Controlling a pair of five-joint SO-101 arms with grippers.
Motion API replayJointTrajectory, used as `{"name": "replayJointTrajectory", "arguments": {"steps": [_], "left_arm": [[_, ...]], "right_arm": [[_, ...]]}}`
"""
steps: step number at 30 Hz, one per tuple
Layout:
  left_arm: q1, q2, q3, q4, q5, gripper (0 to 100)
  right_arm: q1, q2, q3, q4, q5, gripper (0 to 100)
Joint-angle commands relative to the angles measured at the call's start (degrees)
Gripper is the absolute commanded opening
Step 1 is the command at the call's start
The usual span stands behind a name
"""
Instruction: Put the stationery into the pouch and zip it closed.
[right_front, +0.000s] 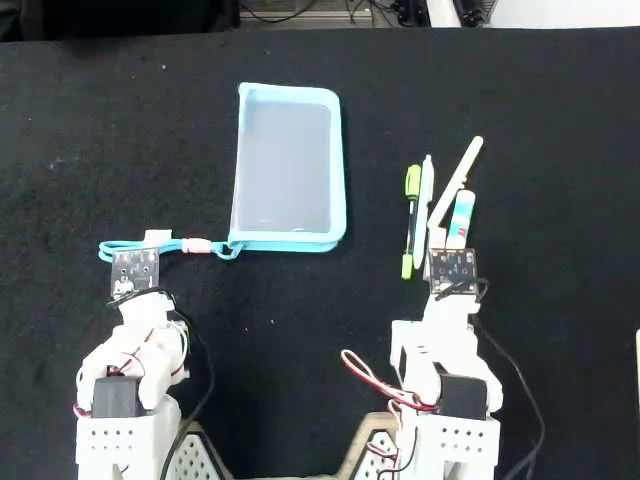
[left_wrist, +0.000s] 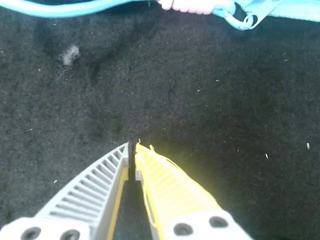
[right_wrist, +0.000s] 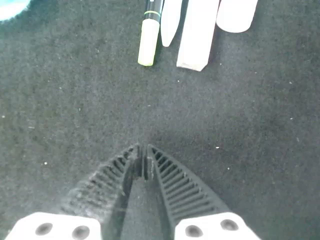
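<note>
The pouch (right_front: 288, 165) lies flat ahead of the left gripper (left_wrist: 134, 147), stationery (right_front: 425, 205) lined up before the right gripper (right_wrist: 143, 149), likely for easy reach; both jaws closed, empty

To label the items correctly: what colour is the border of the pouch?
Light blue; the pouch shows best in the high view.

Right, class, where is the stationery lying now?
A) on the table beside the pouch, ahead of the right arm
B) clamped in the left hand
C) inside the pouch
A: the stationery lies on the table, apart from the pouch, just beyond the right hand.
</note>
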Motion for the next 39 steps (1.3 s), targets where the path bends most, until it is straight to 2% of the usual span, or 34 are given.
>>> {"name": "replayJointTrajectory", "arguments": {"steps": [1,9,17,20,24,27,30,35,39], "left_arm": [[0.75,0.00,1.36,0.18,-0.18,3],[0.75,0.00,1.36,0.18,-0.18,3],[0.84,0.00,1.36,-1.05,-0.53,3],[-1.19,0.00,1.36,-7.30,-0.53,3],[-11.74,0.00,1.36,-14.15,-0.53,3],[-20.09,0.00,1.36,-22.59,-0.53,3],[-24.40,0.00,1.36,-30.59,-1.05,3],[-25.98,0.00,1.36,-39.38,-8.70,3],[-21.32,0.00,1.27,-49.05,-10.29,3]], "right_arm": [[-0.62,-5.49,-0.48,0.44,-0.18,1.5],[-0.62,-5.49,-0.48,0.26,0.09,1.5],[-0.62,-5.49,-0.48,-11.60,0.09,1.5],[-0.62,-5.49,-0.48,-15.21,0.09,1.5],[-0.35,-5.41,-0.48,-12.40,0.09,1.5],[-0.26,-5.41,-0.48,-10.99,0.09,1.5],[-0.26,-5.41,-0.48,-10.90,0.18,1.5],[2.11,-5.41,-0.48,-10.81,0.18,1.5],[8.00,-5.32,-0.48,-11.16,1.14,1.5]]}}
